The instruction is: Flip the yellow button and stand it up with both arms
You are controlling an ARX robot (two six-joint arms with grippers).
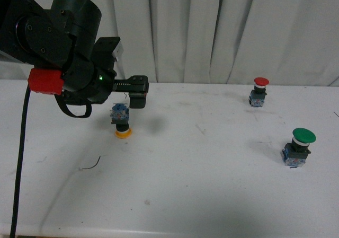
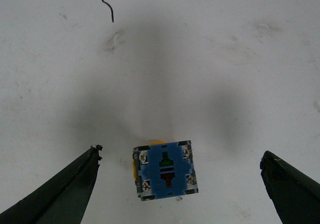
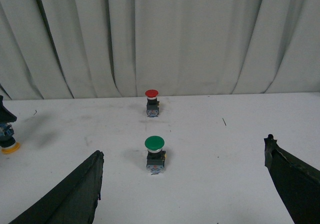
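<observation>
While the yellow button (image 1: 121, 123) rests cap-down, both grippers stand wide open.
From the front, you see it left on the table (image 1: 212, 195) under the left gripper (image 1: 127, 101). In the left wrist view, its blue block faces up between the spread fingers (image 2: 65, 189), touching neither; its markings are too small to read. In the right wrist view, the right gripper (image 3: 183, 148) gapes, well apart from it.

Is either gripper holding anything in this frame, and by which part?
Nothing is held. The left gripper is open, its fingers either side of the upside-down yellow button without touching it; the right gripper is open and empty.
</observation>
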